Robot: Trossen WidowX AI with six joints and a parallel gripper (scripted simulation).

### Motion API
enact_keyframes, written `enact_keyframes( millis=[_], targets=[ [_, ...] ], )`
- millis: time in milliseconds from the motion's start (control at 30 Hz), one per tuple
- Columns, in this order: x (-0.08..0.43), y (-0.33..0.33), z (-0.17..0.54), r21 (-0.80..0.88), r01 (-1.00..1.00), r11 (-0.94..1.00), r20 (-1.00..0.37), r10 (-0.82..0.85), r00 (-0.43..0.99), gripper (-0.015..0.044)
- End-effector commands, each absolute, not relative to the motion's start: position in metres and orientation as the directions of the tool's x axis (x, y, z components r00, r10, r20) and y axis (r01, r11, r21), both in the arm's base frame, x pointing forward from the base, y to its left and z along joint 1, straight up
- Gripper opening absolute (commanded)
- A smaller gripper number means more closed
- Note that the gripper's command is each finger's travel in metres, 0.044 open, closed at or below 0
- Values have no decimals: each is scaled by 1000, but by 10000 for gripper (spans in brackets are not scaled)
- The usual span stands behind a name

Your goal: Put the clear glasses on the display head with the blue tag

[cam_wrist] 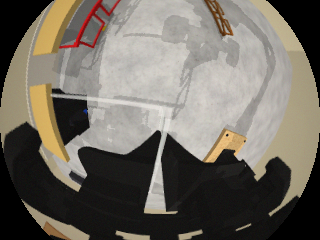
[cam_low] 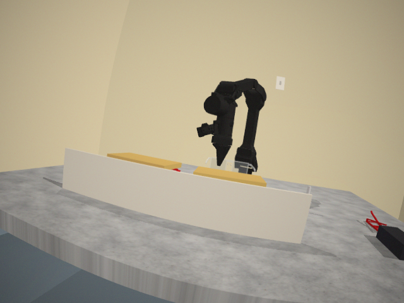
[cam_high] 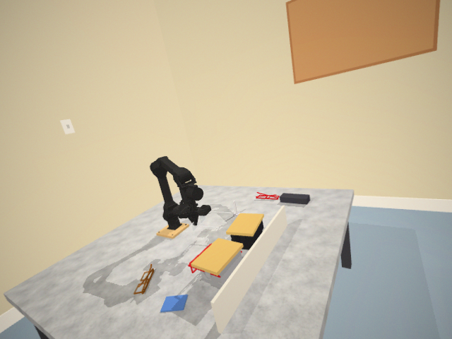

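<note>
Clear glasses (cam_high: 205,219) (cam_low: 228,165) (cam_wrist: 164,116) in grasp, short of the blue-tagged head

Clenched in the gripper (cam_high: 195,223) (cam_low: 219,163) (cam_wrist: 160,134): the one pair for this job, up off the table (cam_high: 292,255) (cam_low: 196,267) (cam_wrist: 135,70) and near the arm's base. Pinched by the front frame, probably to leave both temples free for slipping past the ears. Exact grip point on the frame, too faint to tell.

Counted: two display heads, both with flat yellow tops. Marked by one small blue tag (cam_wrist: 85,111), the target head (cam_high: 248,239) (cam_low: 230,177) (cam_wrist: 67,120); apparently bare of glasses, so ready to take them. On the other head (cam_high: 217,256) (cam_low: 143,160) (cam_wrist: 55,25), one red pair (cam_high: 199,255) (cam_wrist: 87,27), to be left undisturbed. Beyond both from the arm, one long pale panel (cam_high: 251,268) (cam_low: 182,199), perhaps for limiting approach to the arm's side.

Elsewhere: one more red pair (cam_high: 267,197) (cam_low: 375,223) beside one dark case (cam_high: 294,198) (cam_low: 391,239), one brown pair (cam_high: 145,280) (cam_wrist: 220,17), one blue square (cam_high: 174,303), likely all distractors. Also one thin pale upright piece (cam_high: 235,207) (cam_low: 308,189), impossible to identify surely.

Still to do, by judgement: face the temples toward the tagged head, level the frame, ease it on, seat the bridge, then release. Main risk: a temple tip catching the flat top or ear.
</note>
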State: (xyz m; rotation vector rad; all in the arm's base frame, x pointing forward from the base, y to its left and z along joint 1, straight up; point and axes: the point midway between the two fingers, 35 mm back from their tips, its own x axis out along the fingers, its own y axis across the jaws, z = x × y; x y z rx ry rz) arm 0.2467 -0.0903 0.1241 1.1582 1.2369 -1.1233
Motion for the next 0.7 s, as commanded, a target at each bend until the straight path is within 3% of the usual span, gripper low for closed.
enact_keyframes(
  millis=[0,667],
  targets=[
    [245,-90,119,15,996,85,-1000,5,14,0],
    [246,-91,102,15,996,85,-1000,5,14,0]
  ],
)
